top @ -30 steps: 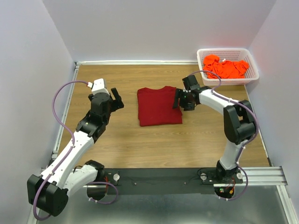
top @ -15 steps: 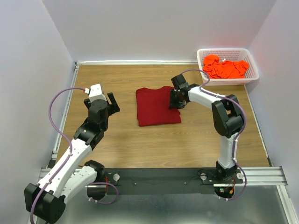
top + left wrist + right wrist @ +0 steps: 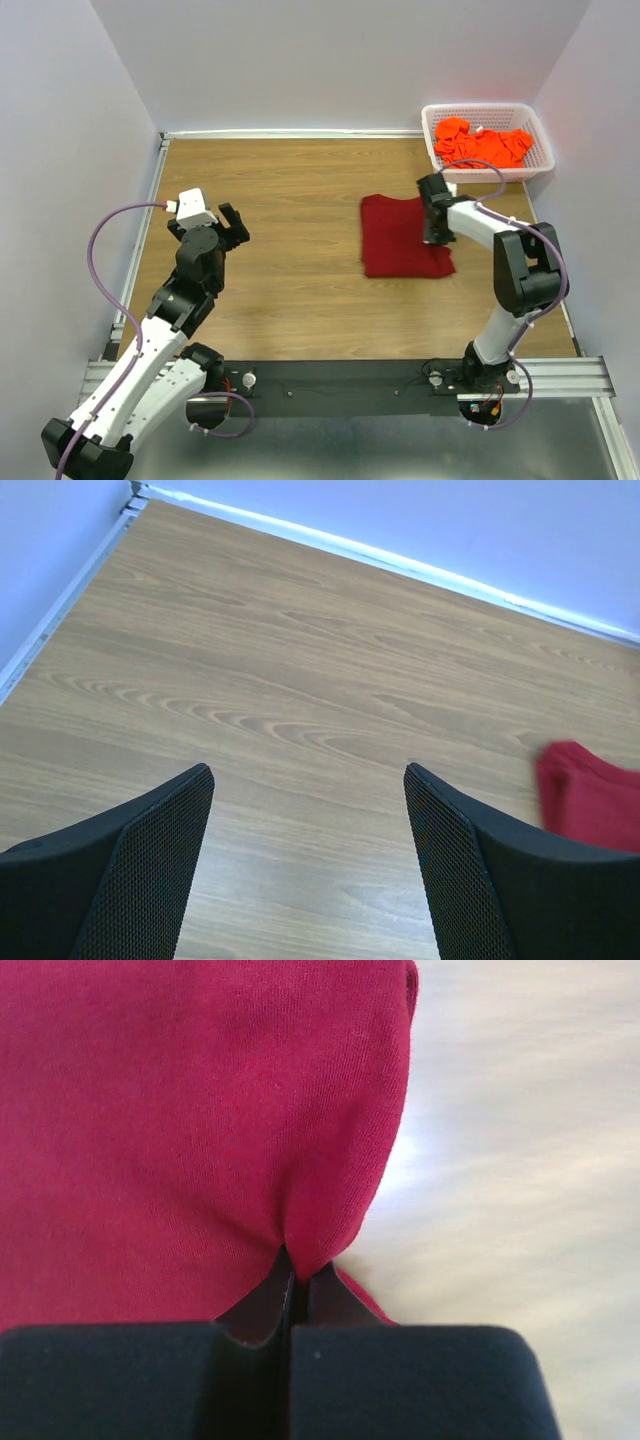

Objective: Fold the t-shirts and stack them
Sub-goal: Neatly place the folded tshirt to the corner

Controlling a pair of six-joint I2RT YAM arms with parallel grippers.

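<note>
Cloth is pinched tight in the right gripper [image 3: 297, 1282]. Its two jaws are pressed together, and a small fold of the dark red t-shirt [image 3: 400, 240] is squeezed between their tips. The pinch is on the right edge of the shirt, toward the far side. From the right wrist camera, the red cloth spreads away from the gripper and fills the left and top of the view. It puckers into a little peak right where it is held. Bare wood shows on the right of that view, and it looks blurry.

The red shirt lies folded in a rough square on the wooden table [image 3: 300, 180]. It sits on the right half of the table, flat on the wood.

The orange t-shirts [image 3: 485, 145] are piled up, all crumpled, inside the white basket [image 3: 540, 162]. The basket sits in the far right corner, past the red shirt and not touching it.

The left gripper [image 3: 232, 222] is over on the left side of the table, well apart from the red shirt. Its two fingers [image 3: 150, 870] stand wide apart with nothing between them, only bare wood below. From its wrist camera, a corner of the red shirt peeks in at the right edge.
</note>
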